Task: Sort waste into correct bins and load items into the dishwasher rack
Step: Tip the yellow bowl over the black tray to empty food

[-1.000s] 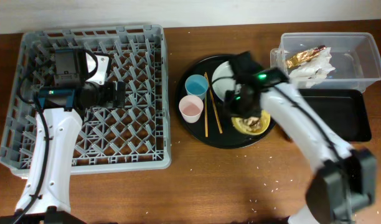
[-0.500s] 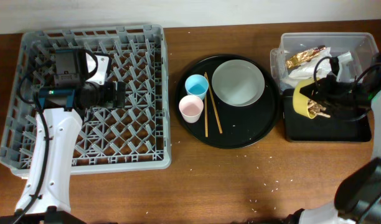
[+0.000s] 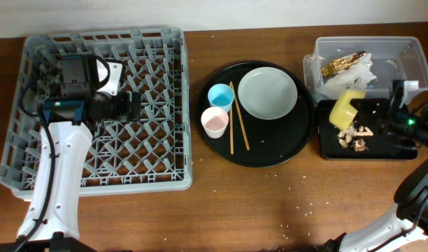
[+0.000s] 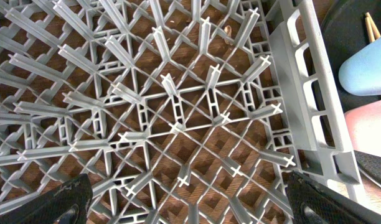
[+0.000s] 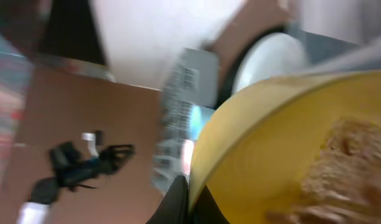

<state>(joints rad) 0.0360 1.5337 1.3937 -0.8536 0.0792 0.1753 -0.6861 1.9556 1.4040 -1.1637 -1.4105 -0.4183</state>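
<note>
Yellow bowl rim pinched in right fingers | left fingers wide over rack

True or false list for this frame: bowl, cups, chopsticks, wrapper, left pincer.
The yellow bowl is tipped over the shallow black tray. True.
The blue cup sits in the dishwasher rack. False: it stands on the round black tray.
The foil wrapper lies in the clear tub. True.
The chopsticks lie in the shallow black tray. False: on the round tray, beside the cups.
The left pincer holds the pink cup. False: open, empty, over the rack.
</note>
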